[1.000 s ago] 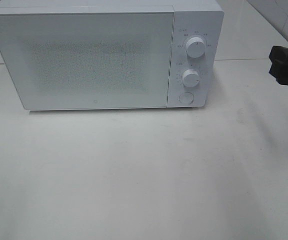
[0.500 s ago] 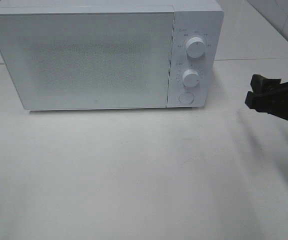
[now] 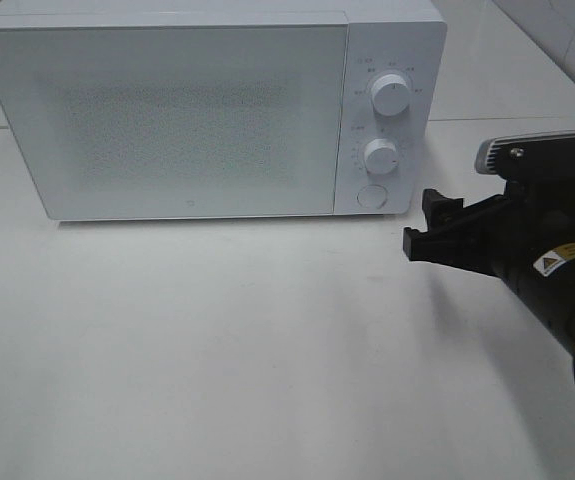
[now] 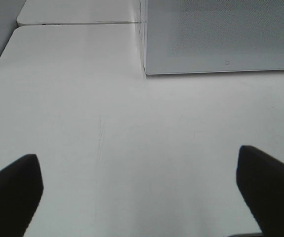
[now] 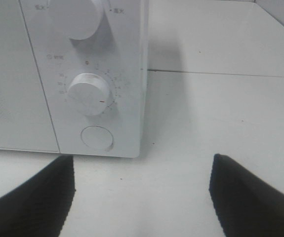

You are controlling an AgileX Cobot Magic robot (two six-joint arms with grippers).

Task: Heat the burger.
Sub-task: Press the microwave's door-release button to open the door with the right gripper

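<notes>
The right pincer [image 3: 425,225] hangs above the tabletop [image 3: 217,350], to the right of the microwave [image 3: 167,110] and near its control panel, touching nothing. Its jaws stand apart with nothing between them. In the right wrist view the same pincer [image 5: 142,207] shows as two dark fingers [image 5: 33,197] on either side of bare white tabletop, pointing towards the microwave's lower right corner.

The left pincer [image 4: 142,197] shows only in its own wrist view. Its two dark fingers [image 4: 267,182] are spread wide and hold nothing, with the tabletop beneath them and the microwave's front left corner [image 4: 221,34] well ahead.

The microwave is white and stands at the back of the tabletop. Its door [image 3: 167,120] is shut, and the speckled, frosted front lets nothing inside be made out. On the panel to the right of the door are an upper knob [image 3: 391,96], a lower knob [image 3: 379,157] under it, and a round button [image 3: 371,195] at the bottom. The right wrist view shows the lower knob [image 5: 88,94] and the round button [image 5: 97,138] up close.

The burger shows in none of the views, so where it is cannot be told.
</notes>
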